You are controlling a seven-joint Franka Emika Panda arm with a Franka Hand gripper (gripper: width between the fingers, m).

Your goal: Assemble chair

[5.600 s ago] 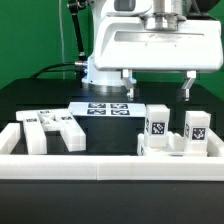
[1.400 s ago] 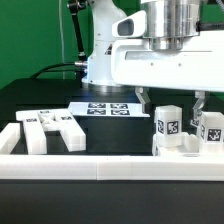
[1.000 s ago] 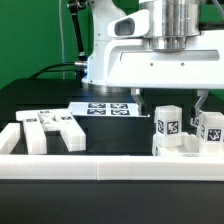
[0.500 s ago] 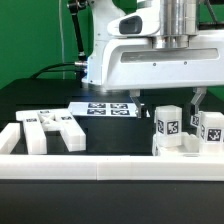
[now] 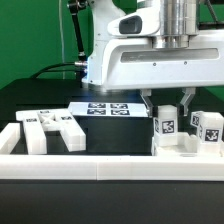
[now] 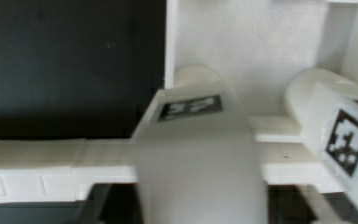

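Note:
In the exterior view my gripper [image 5: 167,107] hangs over the right group of white chair pieces. Its two dark fingers [image 5: 148,104] are closing on either side of an upright tagged piece [image 5: 166,123]. A second tagged piece [image 5: 208,127] stands just to that view's right, apart from the fingers. In the wrist view the piece between the fingers is a rounded white bar with a tag. It runs down between the dark jaws of the gripper [image 6: 197,202]. The neighbouring tagged bar [image 6: 338,125] lies beside it.
More white chair pieces [image 5: 50,128] lie at the exterior view's left. The marker board [image 5: 105,108] lies flat behind them. A long white border wall [image 5: 100,168] runs along the front. The robot's white base [image 5: 105,60] stands at the back.
The fingers have drawn in from a wide stance and are now closing on the upright tagged piece. The hand has hardly shifted, and the left pieces lie as before.

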